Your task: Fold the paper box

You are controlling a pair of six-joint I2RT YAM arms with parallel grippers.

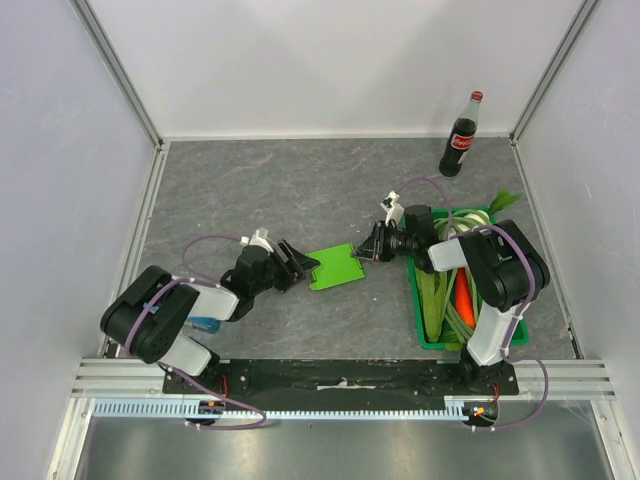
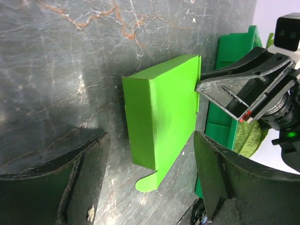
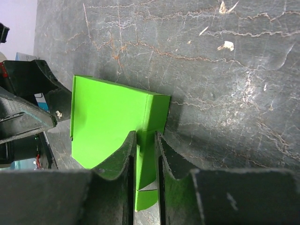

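1. The small lime-green card paper box [image 1: 335,267] lies flat on the grey marbled tabletop [image 1: 290,180], right in the middle between the two arms.
2. The left gripper [image 1: 300,262] is at the box's left edge, its black fingers [image 2: 86,183] spread wide. In the left wrist view the box sits in the gap with bare table on either side, so nothing is held.
3. That same view shows one long side panel creased up along the box's edge and a rounded tab sticking out at the near corner.
4. The right gripper [image 1: 372,243] comes in from the opposite side, its tips right at the box's right edge.
5. In the right wrist view its jaws stand close together, with a strip of green card filling the narrow slot between them.
6. Are they actually pinching that strip, or just straddling it? They are pinching it.
7. Just beside the right arm is the rigid green plastic crate [image 1: 418,312], loaded with leafy greens and an orange carrot [image 1: 463,290], well apart from the box.
8. A dark glass cola bottle with a red cap [image 1: 460,135] stands upright at the far right corner of the table.
9. A small blue rectangular block [image 1: 205,323] peeks out from under the left arm near its base.
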